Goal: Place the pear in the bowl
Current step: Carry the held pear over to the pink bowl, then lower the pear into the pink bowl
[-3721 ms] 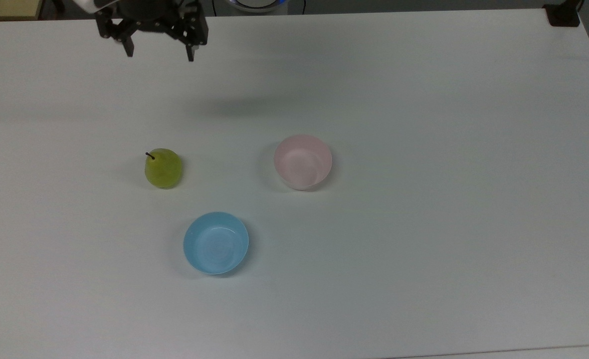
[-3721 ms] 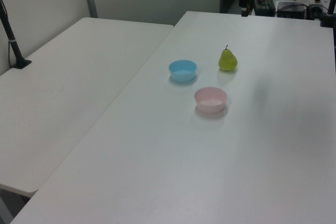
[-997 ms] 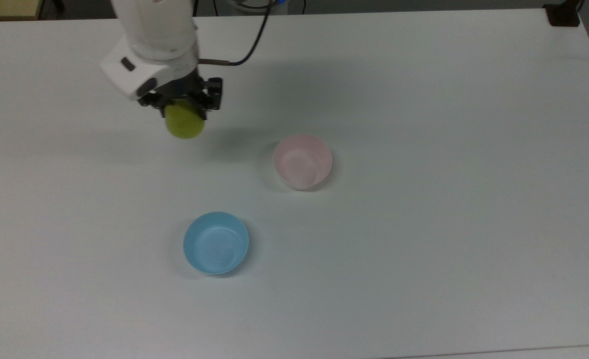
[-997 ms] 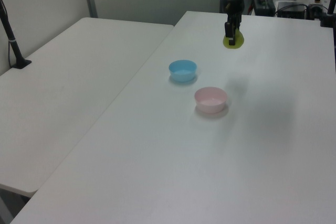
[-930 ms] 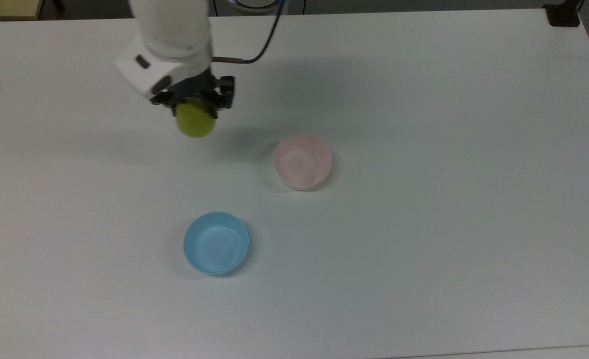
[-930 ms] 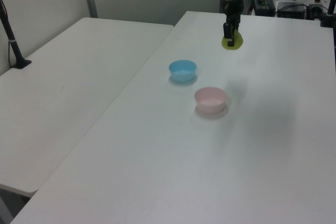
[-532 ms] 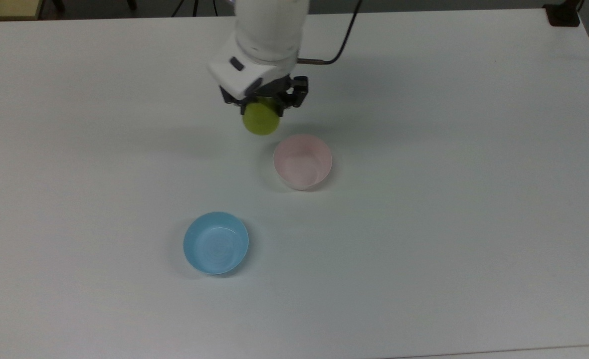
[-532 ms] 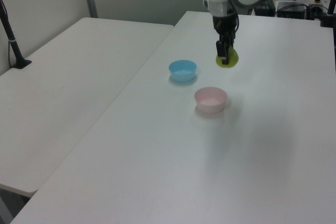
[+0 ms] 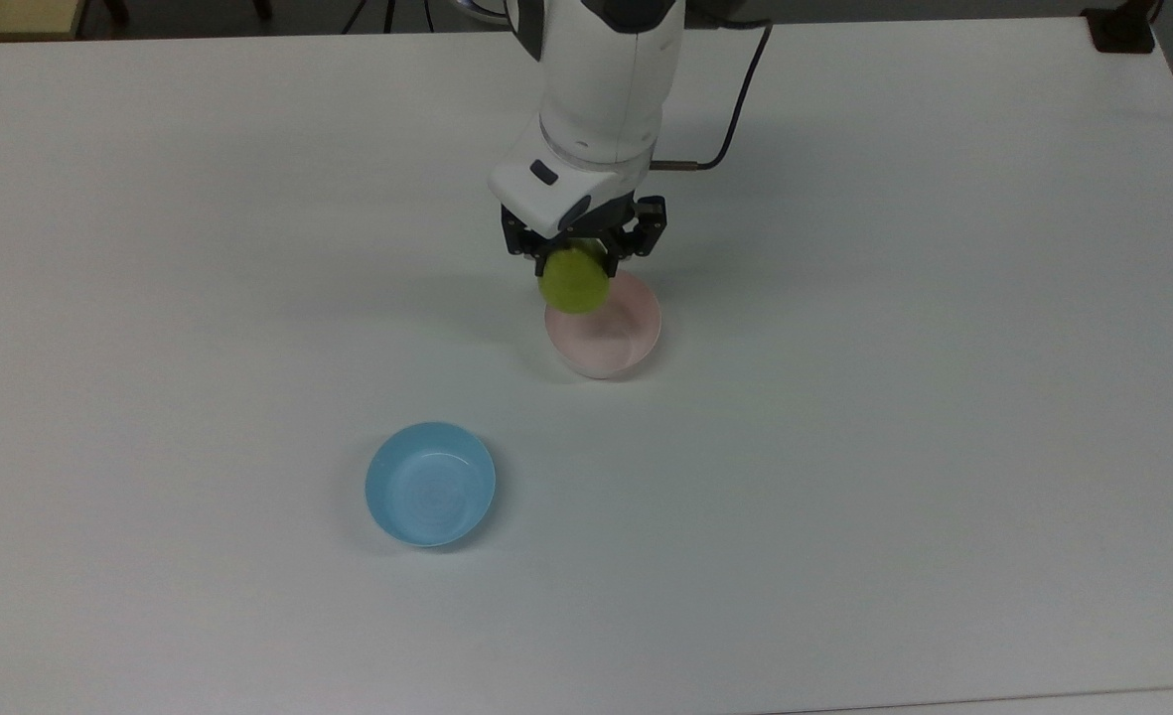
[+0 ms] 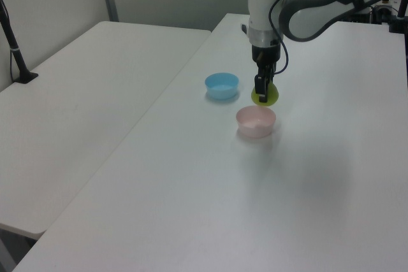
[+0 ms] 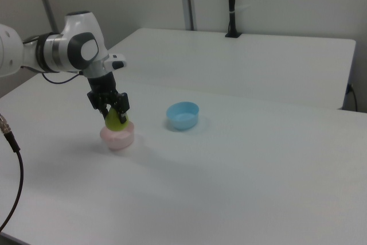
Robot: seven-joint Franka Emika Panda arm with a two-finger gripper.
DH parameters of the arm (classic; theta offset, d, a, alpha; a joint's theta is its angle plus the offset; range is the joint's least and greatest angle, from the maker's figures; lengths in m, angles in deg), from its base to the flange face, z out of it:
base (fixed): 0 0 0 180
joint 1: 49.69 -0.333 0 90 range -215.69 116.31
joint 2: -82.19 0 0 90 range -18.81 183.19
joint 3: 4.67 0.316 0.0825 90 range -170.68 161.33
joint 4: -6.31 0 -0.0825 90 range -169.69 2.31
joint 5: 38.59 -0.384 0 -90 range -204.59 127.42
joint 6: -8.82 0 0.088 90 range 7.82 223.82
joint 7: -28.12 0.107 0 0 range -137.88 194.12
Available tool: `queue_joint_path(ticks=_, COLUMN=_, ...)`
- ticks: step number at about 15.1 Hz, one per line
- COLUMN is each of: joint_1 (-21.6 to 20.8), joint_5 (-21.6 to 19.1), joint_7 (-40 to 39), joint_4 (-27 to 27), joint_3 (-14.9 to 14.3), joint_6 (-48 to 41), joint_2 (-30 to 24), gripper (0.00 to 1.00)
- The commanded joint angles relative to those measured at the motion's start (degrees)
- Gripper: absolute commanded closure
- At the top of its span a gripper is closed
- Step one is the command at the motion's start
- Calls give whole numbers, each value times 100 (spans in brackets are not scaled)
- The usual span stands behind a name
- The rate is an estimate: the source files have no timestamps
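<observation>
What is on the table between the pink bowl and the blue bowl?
Nothing: in the top view, the stretch of white table between the pink bowl and the blue bowl is bare.

- We see a glossy white, rounded arm (image 9: 601,79) with grey joint sections.
- We see a black gripper (image 9: 580,256) with 2 fingers under a white wrist block.
- We see a thin black cable (image 9: 735,109) looping from the wrist.

Under my gripper (image 9: 583,254), the small yellow-green pear (image 9: 574,282) I hold looks smooth and faintly waxy. Just below sits the pale pink plastic bowl (image 9: 618,341), satin-smooth. Farther off, the light blue plastic bowl (image 9: 431,484) shows a soft gloss; the white table (image 9: 894,397) looks matt.
</observation>
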Motion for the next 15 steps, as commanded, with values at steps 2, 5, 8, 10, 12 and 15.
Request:
queue_joint_path(ticks=2, joint_1=-34, joint_5=0, joint_7=161, joint_4=-102, joint_3=127, joint_6=521, joint_2=216, gripper=68)
queue_joint_path(ticks=5, joint_1=-26, joint_5=9, joint_7=152, joint_4=-93, joint_3=233, joint_6=811, joint_2=454, gripper=67)
queue_joint_path(ticks=8, joint_1=-17, joint_5=9, joint_7=152, joint_4=-84, joint_3=242, joint_6=838, joint_2=568, gripper=57)
queue_joint_path(ticks=10, joint_1=-8, joint_5=9, joint_7=152, joint_4=-66, joint_3=242, joint_6=838, joint_2=647, gripper=37)
queue_joint_path(ticks=12, joint_1=1, joint_5=18, joint_7=144, joint_4=-40, joint_3=242, joint_6=830, joint_2=648, gripper=17)
queue_joint_path(ticks=15, joint_1=36, joint_5=18, joint_7=144, joint_4=65, joint_3=233, joint_6=759, joint_2=587, gripper=2)
